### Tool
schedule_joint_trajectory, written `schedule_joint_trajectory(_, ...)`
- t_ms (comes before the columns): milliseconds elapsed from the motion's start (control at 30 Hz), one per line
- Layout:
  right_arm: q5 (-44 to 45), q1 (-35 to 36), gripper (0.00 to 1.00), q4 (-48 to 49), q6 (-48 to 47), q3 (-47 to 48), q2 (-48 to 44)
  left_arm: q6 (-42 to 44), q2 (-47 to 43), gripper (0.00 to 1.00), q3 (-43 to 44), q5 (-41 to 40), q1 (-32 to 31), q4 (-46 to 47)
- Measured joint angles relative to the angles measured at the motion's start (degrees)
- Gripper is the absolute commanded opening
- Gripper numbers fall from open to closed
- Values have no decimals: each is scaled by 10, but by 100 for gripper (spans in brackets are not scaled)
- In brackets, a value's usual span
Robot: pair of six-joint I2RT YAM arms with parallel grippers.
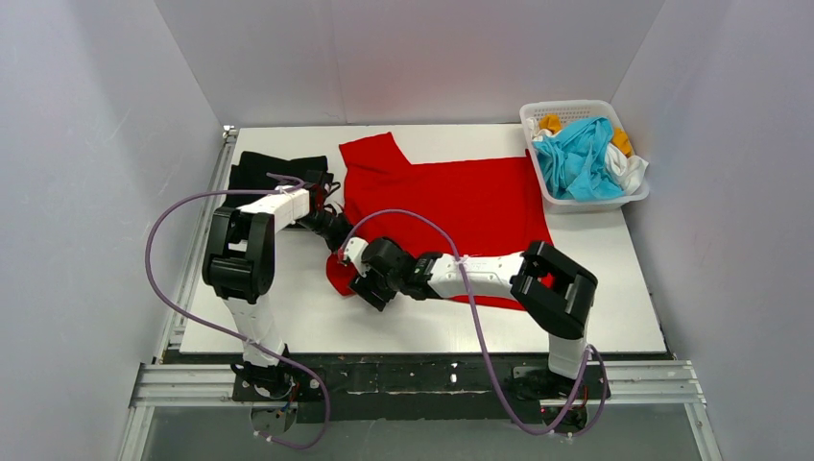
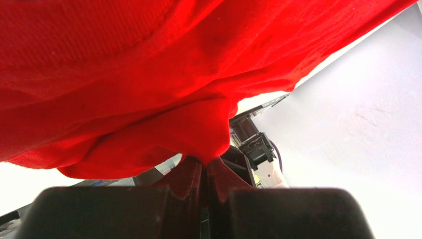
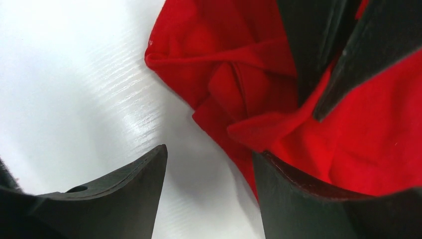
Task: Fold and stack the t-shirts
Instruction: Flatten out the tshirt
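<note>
The bright red t-shirt (image 1: 461,197) lies spread across the middle of the table, its near left corner bunched up. My left gripper (image 1: 336,233) is shut on that lifted edge; in the left wrist view the red cloth (image 2: 149,64) is pinched between the closed jaws (image 2: 206,168). My right gripper (image 1: 361,281) is open just below that corner. In the right wrist view it (image 3: 209,154) stands over bare table, its right finger (image 3: 298,199) against the red folds (image 3: 239,84). A black t-shirt (image 1: 278,169) lies folded at the back left. Cyan (image 1: 576,158), white (image 1: 629,171) and orange-yellow (image 1: 549,123) shirts sit in the basket.
The white lattice basket (image 1: 576,203) stands at the table's back right corner. Grey walls close in the left, back and right sides. The left gripper's dark fingers (image 3: 323,45) show at the top right of the right wrist view. White table (image 1: 288,317) shows in front of the shirt.
</note>
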Motion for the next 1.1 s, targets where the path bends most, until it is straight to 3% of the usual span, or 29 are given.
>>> schedule_joint_trajectory(300, 12, 0, 57, 27, -109, 30, 49, -7, 13, 1, 0, 32, 4, -5)
schedule_joint_trajectory(500, 27, 0, 24, 28, -141, 30, 50, -8, 13, 1, 0, 35, 5, -8)
schedule_joint_trajectory(667, 31, 0, 6, 28, -142, 30, 50, -6, 13, 0, 0, 32, 5, -16)
schedule_joint_trajectory(1100, 15, 0, 1, -2, -114, 3, -41, 8, 7, 0, -2, 17, 5, -33)
